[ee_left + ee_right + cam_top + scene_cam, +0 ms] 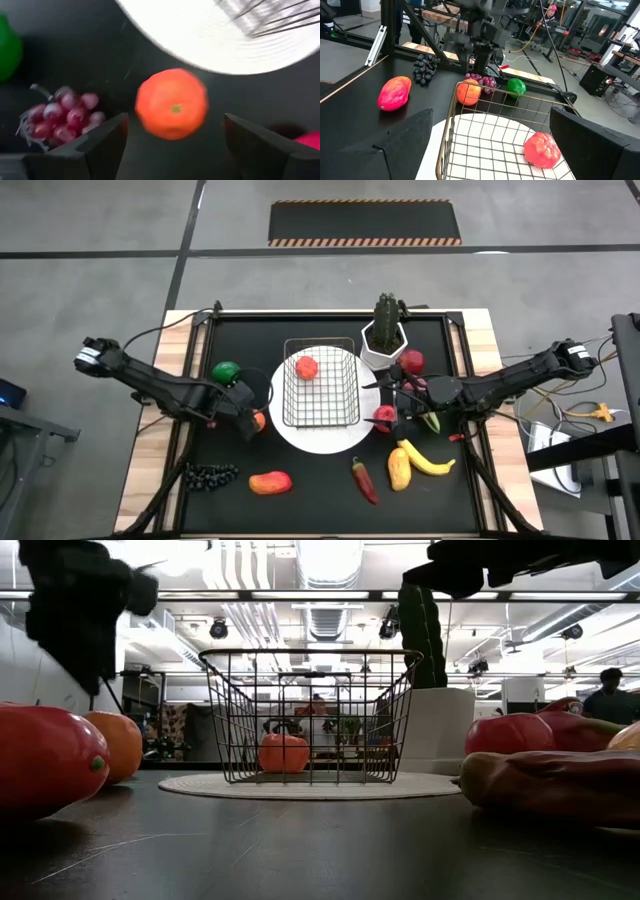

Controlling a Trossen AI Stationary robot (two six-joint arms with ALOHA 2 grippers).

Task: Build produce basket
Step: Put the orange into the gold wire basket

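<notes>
Cactus pot [385, 335] beside basket [320, 385] (on white plate [300, 435]), orange [258, 420] alongside

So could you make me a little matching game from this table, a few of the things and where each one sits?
Things:
1. basket
2. red fruit
3. orange
4. dark grapes

Places:
A. on the black mat beside the plate, below the open left pincer's fingers
B. on the white plate
C. near the mat's front left corner, by the mango
D. inside the basket

Pairs: 1-B, 2-D, 3-A, 4-C
</notes>
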